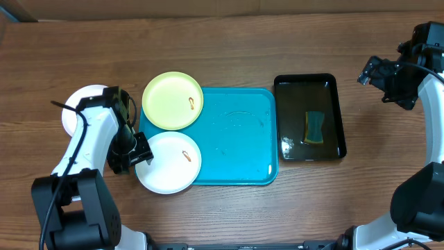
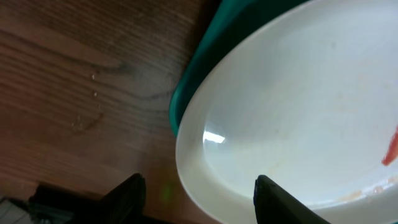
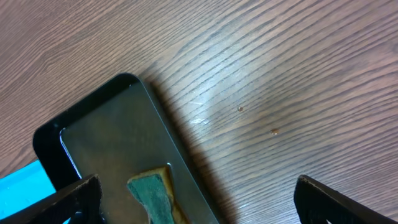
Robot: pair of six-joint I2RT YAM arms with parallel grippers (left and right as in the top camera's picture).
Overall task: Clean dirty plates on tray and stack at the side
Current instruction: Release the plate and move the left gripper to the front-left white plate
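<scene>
Left gripper [image 1: 143, 150] released, fingers straddling left rim of white plate [image 1: 170, 165]; plate overhangs turquoise tray [image 1: 239, 149] near-left corner. Right gripper [image 1: 374, 71] released, empty, far-right of black tray [image 1: 336, 104].

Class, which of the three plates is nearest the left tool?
The white plate overhanging the tray's near-left corner, the left tool at its rim. The yellow-green plate and second white plate lie farther.

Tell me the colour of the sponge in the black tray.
The sponge is teal-green with yellow edges; overhead shows it best.
</scene>
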